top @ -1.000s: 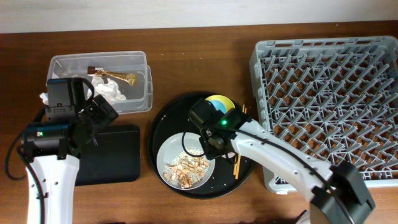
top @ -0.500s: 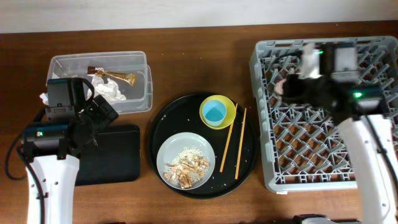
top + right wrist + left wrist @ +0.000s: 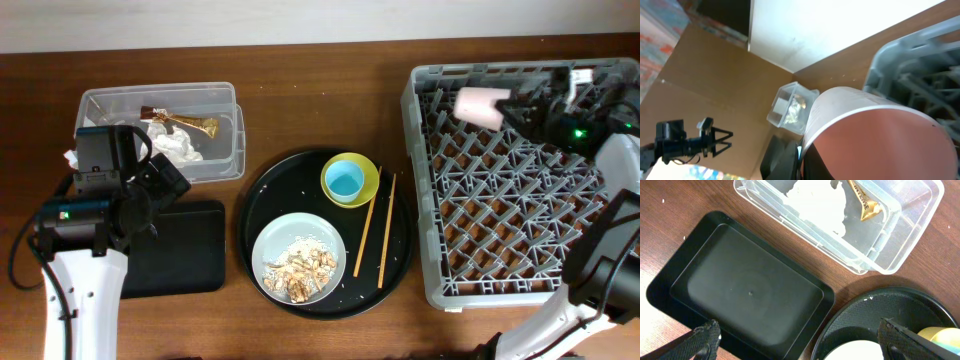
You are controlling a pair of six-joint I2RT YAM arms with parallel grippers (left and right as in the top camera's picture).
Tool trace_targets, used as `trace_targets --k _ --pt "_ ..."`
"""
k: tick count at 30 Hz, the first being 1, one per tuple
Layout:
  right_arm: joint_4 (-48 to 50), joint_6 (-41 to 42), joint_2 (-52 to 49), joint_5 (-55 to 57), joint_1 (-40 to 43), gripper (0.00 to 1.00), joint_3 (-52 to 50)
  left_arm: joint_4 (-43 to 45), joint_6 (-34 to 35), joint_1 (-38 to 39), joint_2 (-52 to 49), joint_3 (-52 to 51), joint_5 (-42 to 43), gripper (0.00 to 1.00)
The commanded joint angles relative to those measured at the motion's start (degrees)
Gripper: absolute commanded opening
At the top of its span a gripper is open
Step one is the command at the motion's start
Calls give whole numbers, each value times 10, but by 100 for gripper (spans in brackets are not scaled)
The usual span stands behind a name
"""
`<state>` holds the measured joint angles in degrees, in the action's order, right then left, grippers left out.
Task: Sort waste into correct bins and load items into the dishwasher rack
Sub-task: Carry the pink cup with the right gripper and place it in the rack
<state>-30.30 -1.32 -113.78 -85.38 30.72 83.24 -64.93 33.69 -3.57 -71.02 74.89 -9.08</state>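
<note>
Overhead: the pink cup (image 3: 482,106) is now carried on its side over the dishwasher rack (image 3: 418,180), at its far-left corner, pinched by the right gripper (image 3: 518,112). A second ago that arm was down at the round tray left of the rack, so one item is nearly loaded. The left gripper (image 3: 160,185) is unmoved.

Left wrist: jaws are spread wide and nothing is held above the shallow black tray (image 3: 750,290).

Right wrist: the cup fills the lower right of the view, and contact with the pegs cannot be told.

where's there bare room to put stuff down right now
The shallow black tray is bare. So is most of the dishwasher rack, nearer than the pink cup at its far left corner. Bare table lies between the clear tub and rack. Crowded: the round tray, with bowl, plate and chopsticks.
</note>
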Motion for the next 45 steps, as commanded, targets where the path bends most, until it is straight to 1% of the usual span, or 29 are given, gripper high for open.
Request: trace_targets --k 1,5,6,8,11,15,21,24,27,31,34,36,37,39,42,43,44,45 --pt "-8 16 -1 -19 14 4 3 1 4 -2 6 0 -8 99" --pt "-88 16 -1 37 16 4 3 1 4 -2 6 0 -8 99" --pt "-116 8 -1 56 16 4 3 1 4 -2 6 0 -8 99" --pt "-141 -34 -1 55 16 4 3 1 4 -2 6 0 -8 99" --pt "-154 -40 -1 56 16 4 3 1 4 -2 6 0 -8 99" --pt "-177 -41 -1 122 16 4 -1 1 4 -2 6 0 -8 99" --pt "-183 -40 -1 126 16 4 -2 1 4 -2 6 0 -8 99" --pt "-203 -40 -1 188 16 6 -2 1 4 -2 6 0 -8 99" --pt "-207 -40 -1 193 16 6 -2 1 4 -2 6 0 -8 99" --pt "-207 -30 -1 242 16 6 -2 1 4 -2 6 0 -8 99" --pt "-207 -22 -1 249 16 7 1 1 4 -2 6 0 -8 99" --pt "-210 6 0 272 19 10 9 1 4 -2 6 0 -8 99" --pt "-219 7 0 287 22 11 17 1 4 -2 6 0 -8 99" --pt "-251 7 0 336 32 11 43 1 4 -2 6 0 -8 99" --pt "-325 7 3 427 49 12 99 1 4 -2 6 0 -8 99" --pt "-338 7 3 436 50 18 109 1 4 -2 6 0 -8 99" --pt "-351 8 3 451 50 26 120 1 4 -2 6 0 -8 99" --pt "-359 8 3 462 50 26 128 1 3 -2 6 0 -8 99"
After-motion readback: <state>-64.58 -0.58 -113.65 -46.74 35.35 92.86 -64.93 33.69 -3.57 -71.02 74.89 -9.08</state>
